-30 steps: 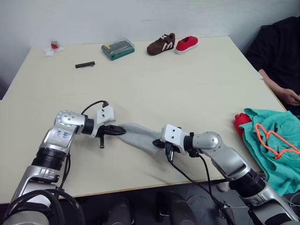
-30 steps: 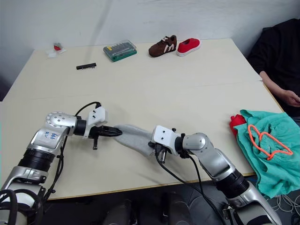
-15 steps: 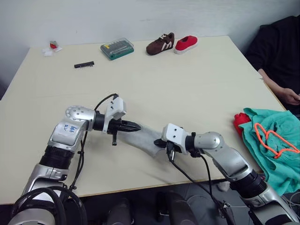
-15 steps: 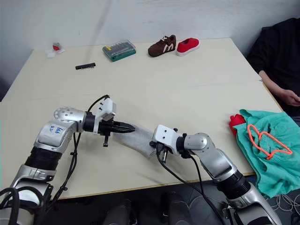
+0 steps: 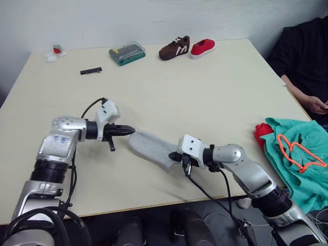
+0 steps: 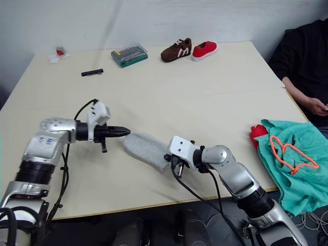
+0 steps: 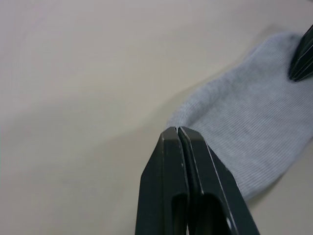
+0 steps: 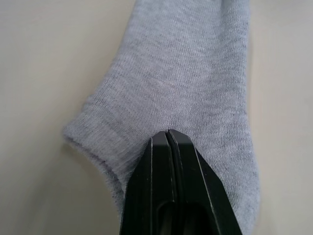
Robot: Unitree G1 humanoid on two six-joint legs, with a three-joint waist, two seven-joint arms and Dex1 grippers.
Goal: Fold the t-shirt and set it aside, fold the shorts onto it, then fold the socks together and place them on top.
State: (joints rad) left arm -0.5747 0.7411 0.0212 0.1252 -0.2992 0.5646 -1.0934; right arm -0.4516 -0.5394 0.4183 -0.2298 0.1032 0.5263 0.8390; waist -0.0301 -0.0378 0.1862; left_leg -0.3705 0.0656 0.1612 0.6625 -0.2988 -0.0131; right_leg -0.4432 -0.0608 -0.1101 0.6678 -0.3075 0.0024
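Note:
The light grey socks [image 5: 151, 145] lie flat near the table's front edge, looking like one piece. My left gripper [image 5: 132, 130] is shut with nothing in it, its tip just off their left end. In the left wrist view the shut fingertips [image 7: 172, 137] point at the socks [image 7: 254, 127]. My right gripper [image 5: 174, 157] is shut, its tips resting on the socks' right end [image 8: 186, 73]. At the table's right edge, the teal shorts [image 5: 302, 159] with an orange drawstring lie over the red t-shirt [image 5: 263, 132], of which a small part shows.
At the far edge stand a brown shoe [image 5: 174, 47], a red shoe [image 5: 202, 47], a green tool case [image 5: 127, 53], a black bit strip [image 5: 90, 70] and a small red-and-white object [image 5: 55, 51]. A person in black [image 5: 307, 56] sits at the right, hand [image 5: 316, 105] near the table.
My left gripper reached right over the socks, then drew back left and off them. The socks' left end now lies flat and free. The right gripper has stayed put.

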